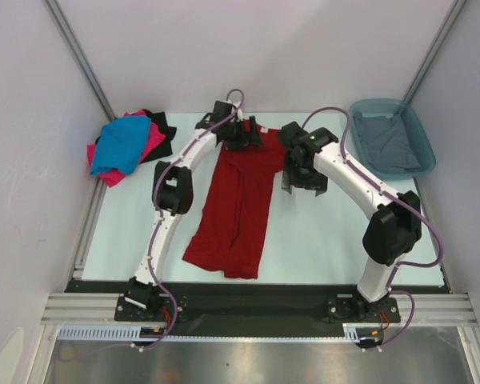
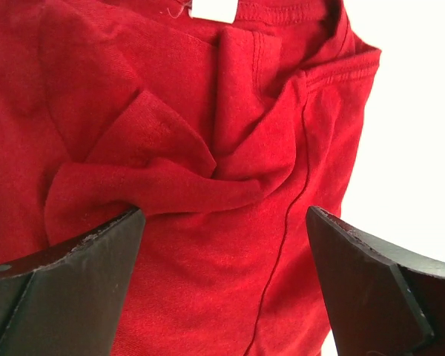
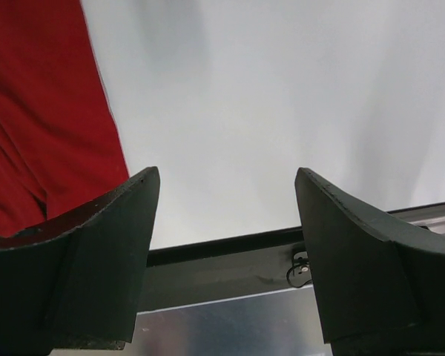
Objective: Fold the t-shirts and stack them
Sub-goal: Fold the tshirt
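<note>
A dark red t-shirt (image 1: 236,200) lies lengthways mid-table as a long, narrow, rumpled strip, its collar at the far end. My left gripper (image 1: 244,136) hovers open over that collar end; in the left wrist view its jaws (image 2: 224,215) stand wide above the bunched red cloth (image 2: 208,111) and grip nothing. My right gripper (image 1: 304,186) is open just right of the shirt's upper part. The right wrist view shows only bare table between its jaws (image 3: 226,174), with the red shirt's edge (image 3: 37,111) to the left. A bright blue t-shirt (image 1: 124,144) tops a pile with a hot pink one (image 1: 108,176) and a black one (image 1: 162,128) at the far left.
A teal tub (image 1: 422,140) at the far right corner holds a grey t-shirt (image 1: 388,140). White walls close in the table on three sides. A black rail with both arm bases runs along the near edge (image 1: 256,292).
</note>
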`<action>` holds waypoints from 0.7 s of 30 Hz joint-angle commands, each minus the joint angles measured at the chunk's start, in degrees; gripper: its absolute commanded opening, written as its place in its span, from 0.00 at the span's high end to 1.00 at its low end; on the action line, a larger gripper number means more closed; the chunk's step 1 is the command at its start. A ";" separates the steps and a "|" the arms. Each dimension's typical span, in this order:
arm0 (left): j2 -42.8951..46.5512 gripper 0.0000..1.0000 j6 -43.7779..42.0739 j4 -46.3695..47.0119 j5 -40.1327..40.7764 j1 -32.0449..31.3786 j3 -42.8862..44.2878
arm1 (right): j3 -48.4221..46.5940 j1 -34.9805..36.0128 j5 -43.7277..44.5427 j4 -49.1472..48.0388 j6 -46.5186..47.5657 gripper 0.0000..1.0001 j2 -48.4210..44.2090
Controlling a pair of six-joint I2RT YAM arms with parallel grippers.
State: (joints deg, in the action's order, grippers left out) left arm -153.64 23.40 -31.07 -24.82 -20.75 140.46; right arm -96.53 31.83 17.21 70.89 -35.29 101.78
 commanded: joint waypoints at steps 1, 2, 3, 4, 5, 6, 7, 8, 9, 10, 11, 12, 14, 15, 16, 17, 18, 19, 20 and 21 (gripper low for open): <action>-1.57 0.00 -3.62 -2.42 7.77 7.56 2.36 | 0.29 2.08 -2.35 -0.40 -1.10 0.21 1.32; -1.31 0.00 -3.71 -2.24 7.85 8.35 2.45 | 0.46 2.35 -3.14 -0.93 -1.10 0.21 1.67; -1.13 0.00 -3.80 -2.15 7.77 9.93 2.45 | 1.08 2.53 -3.93 -1.45 -1.10 0.21 1.84; -0.87 0.00 -4.15 -2.07 7.77 10.64 2.71 | 1.52 3.14 -5.77 -1.98 -0.92 0.21 2.11; -0.52 0.00 -4.32 -2.15 8.12 11.25 2.71 | 2.30 3.15 -7.18 -2.77 -0.66 0.21 2.28; 0.27 0.00 -4.76 -2.24 8.29 12.13 2.71 | 2.83 3.23 -8.50 -3.82 -0.66 0.21 2.55; 0.71 0.00 -5.03 -2.41 8.56 12.57 2.54 | 4.14 3.23 -9.29 -4.18 -1.01 0.21 2.98; 1.24 0.00 -5.03 -2.24 8.12 12.93 2.45 | 4.94 3.06 -11.30 -4.97 -0.84 0.21 3.08; 2.81 0.00 -5.03 -1.98 6.73 13.28 2.01 | 5.56 2.88 -12.89 -6.63 -0.75 0.21 3.08; 3.78 0.00 -4.77 -1.72 4.97 13.37 0.79 | 6.70 2.71 -14.12 -7.69 -0.40 0.21 3.08; 5.09 0.00 -4.77 -1.37 3.82 13.20 -0.18 | 6.97 2.53 -16.66 -8.66 -0.13 0.21 3.16; 6.50 0.00 -4.77 -0.93 2.16 12.85 -1.50 | 7.06 1.75 -18.42 -10.15 0.39 0.21 3.25; 11.16 0.00 -3.98 0.48 -1.72 12.32 -5.89 | 6.80 0.78 -22.29 -11.47 1.71 0.21 4.47; 12.56 0.00 -3.80 1.09 -2.86 11.71 -7.47 | 6.45 -0.01 -22.74 -12.00 1.97 0.22 4.92; 15.45 0.00 -3.80 2.23 -4.09 11.27 -9.66 | 6.10 -0.28 -22.92 -12.35 2.41 0.22 5.27; 16.61 0.00 -3.71 2.59 -5.92 10.91 -10.47 | 5.40 -0.54 -24.06 -12.88 3.98 0.22 5.80; 18.10 0.00 -3.10 3.46 -7.68 10.47 -11.52 | 5.04 -1.07 -25.11 -14.28 4.69 0.22 6.24; 19.60 0.00 -1.35 6.43 -9.35 10.21 -13.70 | 4.25 -1.42 -26.25 -14.73 5.40 0.22 6.76; 22.39 0.00 -0.47 7.59 -11.72 9.95 -14.51 | 3.55 -1.60 -28.01 -14.90 6.01 0.22 7.46; 23.73 0.00 0.32 8.47 -11.83 9.42 -15.13 | 2.41 -1.69 -28.63 -15.95 7.41 0.22 8.43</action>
State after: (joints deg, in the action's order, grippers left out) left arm -140.46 21.63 -29.43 -29.54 -9.28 126.43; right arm -90.30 30.79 -5.91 59.24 -31.94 108.47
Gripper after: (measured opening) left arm 0.996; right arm 0.782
